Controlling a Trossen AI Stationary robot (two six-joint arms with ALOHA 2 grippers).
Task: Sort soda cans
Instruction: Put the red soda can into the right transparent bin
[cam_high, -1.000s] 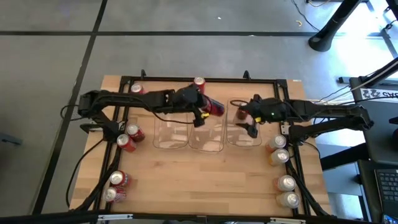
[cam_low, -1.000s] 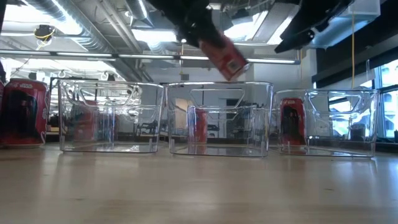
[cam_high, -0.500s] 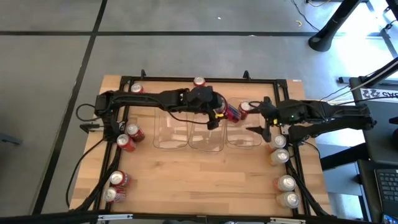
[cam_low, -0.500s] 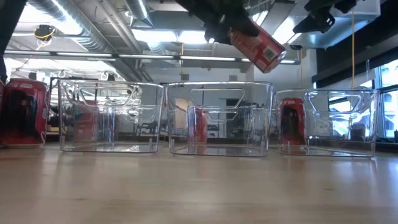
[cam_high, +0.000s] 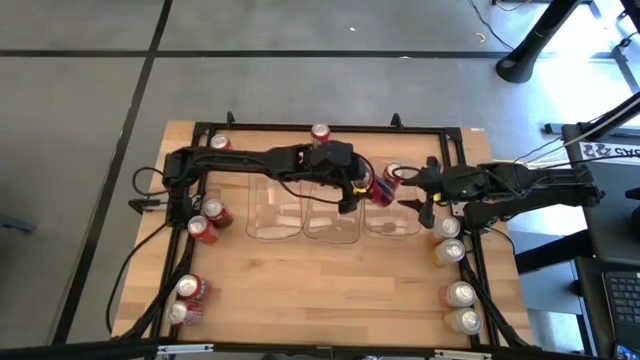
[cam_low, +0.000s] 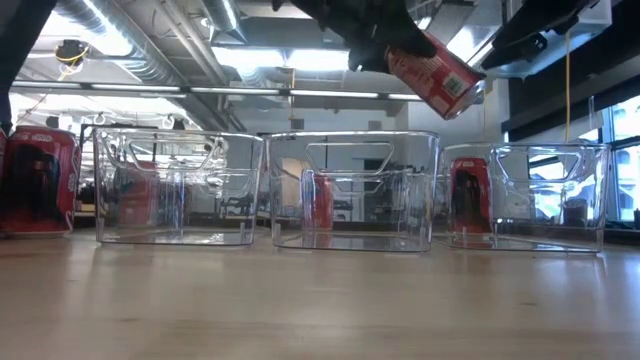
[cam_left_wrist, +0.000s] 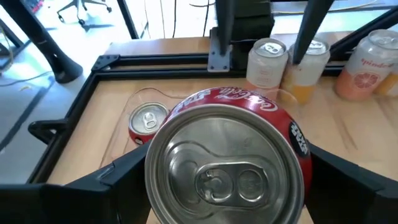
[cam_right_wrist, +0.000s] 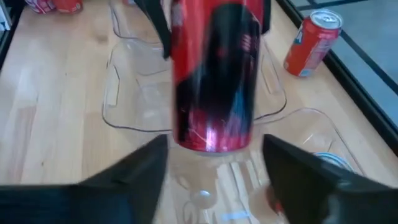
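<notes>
Wooden table (cam_high: 300, 290) with a black frame, three clear bins in a row across its middle: left bin (cam_low: 180, 140), middle bin (cam_low: 350, 140), right bin (cam_low: 540, 150). Count of soda cans visible from above: twelve. Sorted so far, as far as can be seen: one red can (cam_low: 470, 205) standing upright inside the right bin; left and middle bins look empty. One more can in transit: the held red can (cam_low: 435, 72) is tilted in the air above the gap between the middle and right bins, clamped across its body by the left pincer (cam_high: 365, 186), silver top facing that arm's wrist. Right pincer (cam_high: 412, 197) is just beside the can's far end, its fingers spread to either side of the can and not seen to touch it; it grips nothing. Reads as a handover or a drop over the right bin, but that is a judgement. Unsorted: five red cans (cam_high: 203, 230) along the table's left edge, one red can (cam_high: 320, 131) at the back rail behind the bins, and four pale cans (cam_high: 447, 228) along the right edge. Estimate: early stage, ten cans on the table remaining, none of the pale ones begun.
</notes>
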